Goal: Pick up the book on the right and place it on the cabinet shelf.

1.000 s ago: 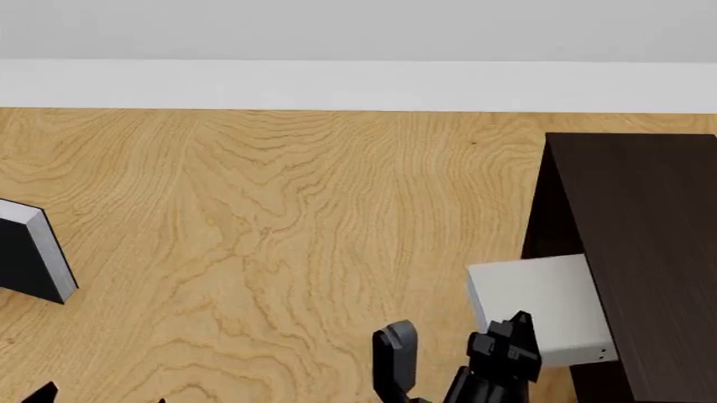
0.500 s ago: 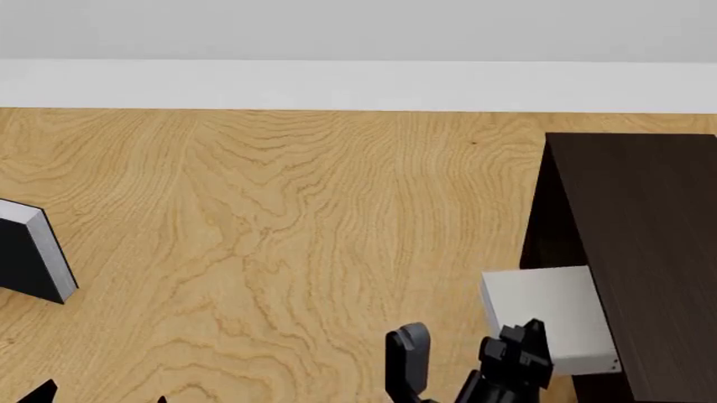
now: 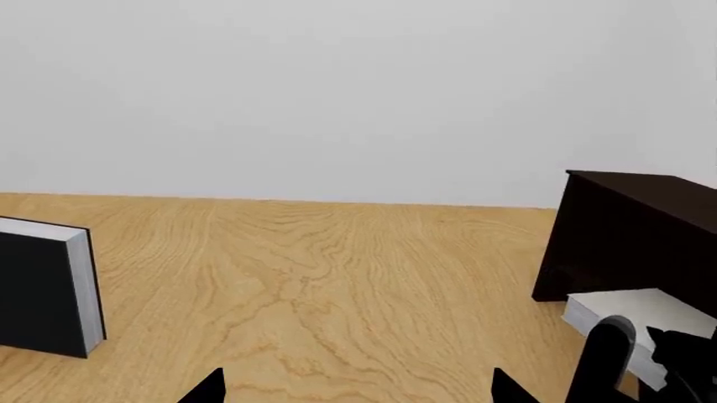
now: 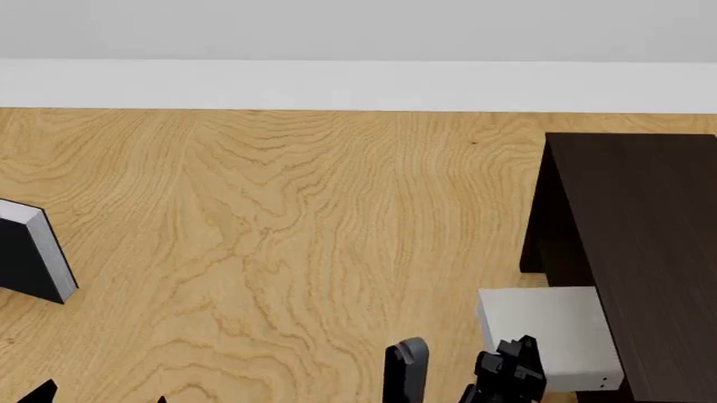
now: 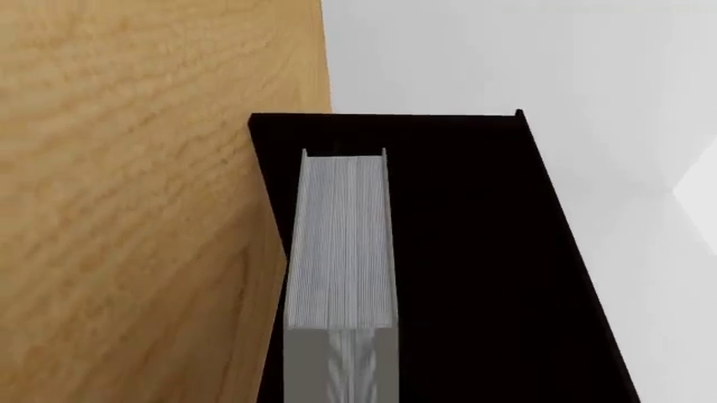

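The light grey book [image 4: 555, 332] lies flat. Its right edge is tucked under the top panel of the dark cabinet [image 4: 644, 243]. My right gripper [image 4: 510, 371] is at the book's near left corner and seems shut on it. In the right wrist view the book's white page edges [image 5: 342, 243] run straight ahead into the cabinet [image 5: 471, 252], and the jaws themselves are hidden. The left wrist view shows the book [image 3: 644, 312], the cabinet [image 3: 627, 239] and the right gripper [image 3: 661, 365]. My left gripper [image 3: 358, 393] is open and empty above the table.
A black-covered book [image 4: 25, 252] with white pages stands upright at the far left of the wooden table [image 4: 280, 235]; it also shows in the left wrist view [image 3: 45, 290]. A white wall [image 4: 358, 84] closes the back.
The grey book and my right gripper have moved together towards the table's near edge, staying against the cabinet. The left arm and the black book have not moved.
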